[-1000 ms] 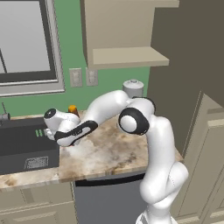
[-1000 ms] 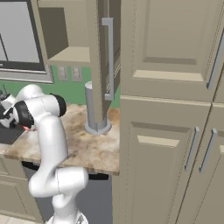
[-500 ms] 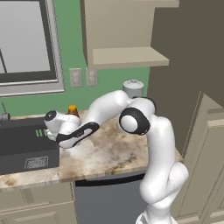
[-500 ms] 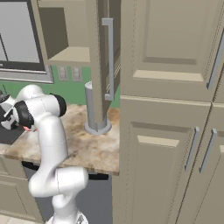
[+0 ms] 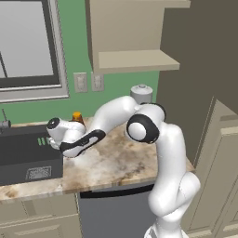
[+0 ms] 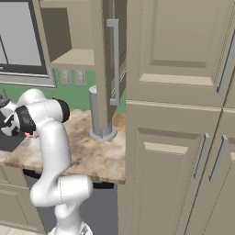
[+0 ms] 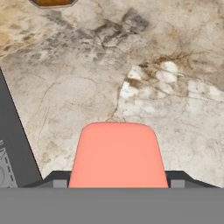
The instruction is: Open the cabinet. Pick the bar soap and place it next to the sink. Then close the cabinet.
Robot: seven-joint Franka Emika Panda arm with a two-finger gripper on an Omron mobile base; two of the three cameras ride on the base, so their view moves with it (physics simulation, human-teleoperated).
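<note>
The bar soap [image 7: 117,153], a flat salmon-pink block, sits between the two dark fingertips of my gripper [image 7: 117,182], which is shut on it just above the marbled counter [image 7: 166,87]. A sliver of the bar soap [image 6: 28,134] peeks out under the hand in the right base view. The arm reaches far left, and the hand [image 5: 76,142] hangs low beside the dark sink [image 5: 23,155]. The sink's edge [image 7: 11,144] runs close to the soap's left. The cabinet [image 5: 135,32] stands open, its door [image 6: 106,69] swung out edge-on with its silver handle [image 6: 114,59].
An amber jar [image 5: 76,116] stands on the counter behind the hand, near the wall. A grey canister [image 6: 98,114] stands below the open door. Tall beige cabinets [image 6: 183,137] close off the right side. Wall outlets [image 5: 88,82] sit to the right of the window.
</note>
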